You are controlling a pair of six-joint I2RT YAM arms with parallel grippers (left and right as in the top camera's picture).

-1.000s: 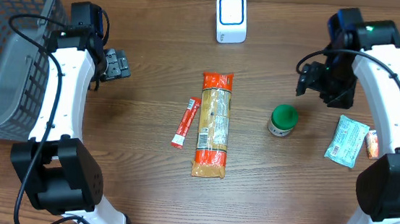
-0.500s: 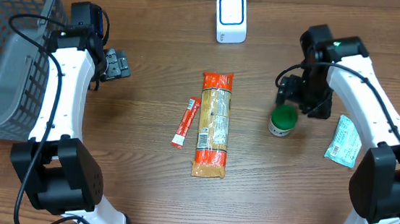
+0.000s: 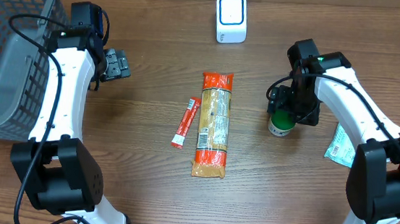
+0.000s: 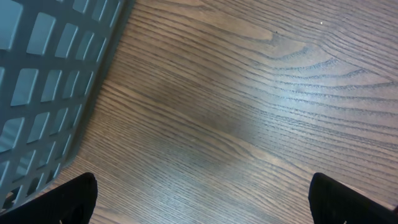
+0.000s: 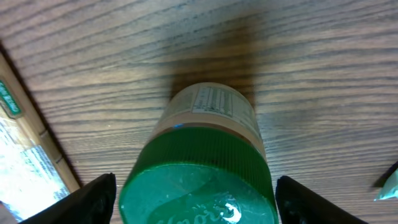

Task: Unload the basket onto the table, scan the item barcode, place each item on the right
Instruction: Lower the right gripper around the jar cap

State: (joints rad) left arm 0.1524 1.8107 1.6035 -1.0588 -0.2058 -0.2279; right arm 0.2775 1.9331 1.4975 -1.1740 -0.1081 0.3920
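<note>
A small jar with a green lid [image 3: 282,123] stands upright on the wooden table, right of centre. My right gripper [image 3: 288,105] hangs directly over it, open. In the right wrist view the green lid [image 5: 199,186] fills the space between the two dark fingertips [image 5: 93,199], with a gap on each side, and a printed label shows on the jar's far side. The white scanner with a blue-framed window [image 3: 231,18] stands at the back centre. My left gripper [image 3: 117,65] is open over bare wood at the left, its fingertips [image 4: 74,199] far apart.
A grey mesh basket [image 3: 10,44] fills the back left corner, close beside the left gripper. An orange pasta packet [image 3: 213,124] and a red stick sachet [image 3: 184,122] lie mid-table. A pale green packet [image 3: 342,142] lies right of the jar.
My right arm has swung left from the back right and come down over the green-lidded jar. The left arm and all items have stayed still.
</note>
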